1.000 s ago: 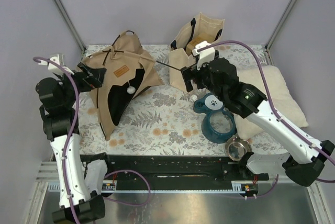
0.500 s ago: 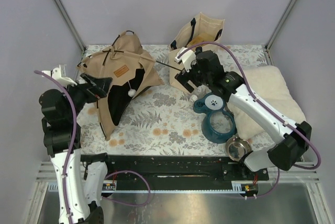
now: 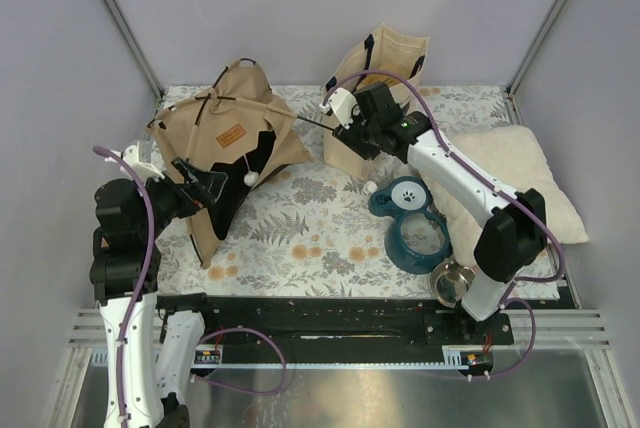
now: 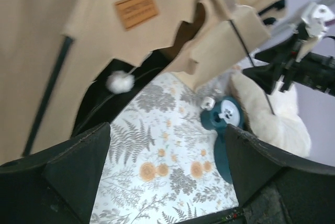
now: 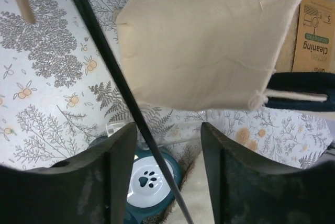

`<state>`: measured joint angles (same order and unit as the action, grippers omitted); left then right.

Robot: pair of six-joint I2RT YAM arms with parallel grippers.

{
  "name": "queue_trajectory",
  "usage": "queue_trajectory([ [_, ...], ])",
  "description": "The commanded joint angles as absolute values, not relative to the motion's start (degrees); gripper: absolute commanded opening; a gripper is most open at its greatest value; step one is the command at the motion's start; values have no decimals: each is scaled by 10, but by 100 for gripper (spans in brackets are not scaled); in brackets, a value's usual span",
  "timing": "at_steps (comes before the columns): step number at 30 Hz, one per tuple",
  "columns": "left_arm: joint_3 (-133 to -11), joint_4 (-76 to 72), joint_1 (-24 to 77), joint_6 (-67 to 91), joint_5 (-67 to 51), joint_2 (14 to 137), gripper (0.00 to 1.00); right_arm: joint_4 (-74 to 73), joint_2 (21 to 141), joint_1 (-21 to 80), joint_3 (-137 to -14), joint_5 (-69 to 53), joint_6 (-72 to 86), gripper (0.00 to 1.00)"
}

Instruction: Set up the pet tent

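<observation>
In the left wrist view the left gripper point(image 4: 165, 135) is wide open, with only the flowered counter point(image 4: 167, 166) between its fingers; it holds nothing. In the top view this gripper point(image 3: 208, 186) sits at the left of the frame, just beside the lower front edge of the pet tent point(image 3: 225, 133).

The tent stands in the upper left of the counter. It is half raised and leaning, and its dark arched doorway faces the centre. The brown label point(image 4: 136, 9) and the white pom-pom point(image 4: 119, 81) hang over the opening.

One thin black pole point(image 3: 310, 122) sticks out from the tent toward the right. Its free end reaches the right gripper point(image 3: 350, 133), a little above the centre of the frame. In the right wrist view the right gripper point(image 5: 167, 130) is moderately open. The pole point(image 5: 112, 64) passes between the fingers, close along the left one in the picture, and is not clamped.

Behind it stands the cream tote bag point(image 5: 209, 41).
</observation>
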<state>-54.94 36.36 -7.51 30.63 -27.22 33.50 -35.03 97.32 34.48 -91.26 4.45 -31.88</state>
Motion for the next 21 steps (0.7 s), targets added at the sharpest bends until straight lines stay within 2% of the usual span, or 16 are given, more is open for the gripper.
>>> queue_trajectory([
  [1,-567,432,-75,292,-139,345,90,-345,1002,341,-954,62,-312,52],
  [6,-571,466,-74,287,-107,345,82,-326,993,340,-935,73,-300,28],
  [9,-581,487,-74,279,-92,339,81,-298,970,341,-905,83,-296,11],
  [11,-591,509,-74,273,-54,338,82,-273,953,341,-884,90,-290,3],
  [14,-595,528,-74,255,-25,354,83,-252,925,340,-864,98,-278,0],
  [17,-583,521,-74,258,-87,366,82,-248,906,341,-857,105,-255,0],
  [21,-559,498,-74,272,-84,362,83,-272,903,343,-874,107,-201,0],
])
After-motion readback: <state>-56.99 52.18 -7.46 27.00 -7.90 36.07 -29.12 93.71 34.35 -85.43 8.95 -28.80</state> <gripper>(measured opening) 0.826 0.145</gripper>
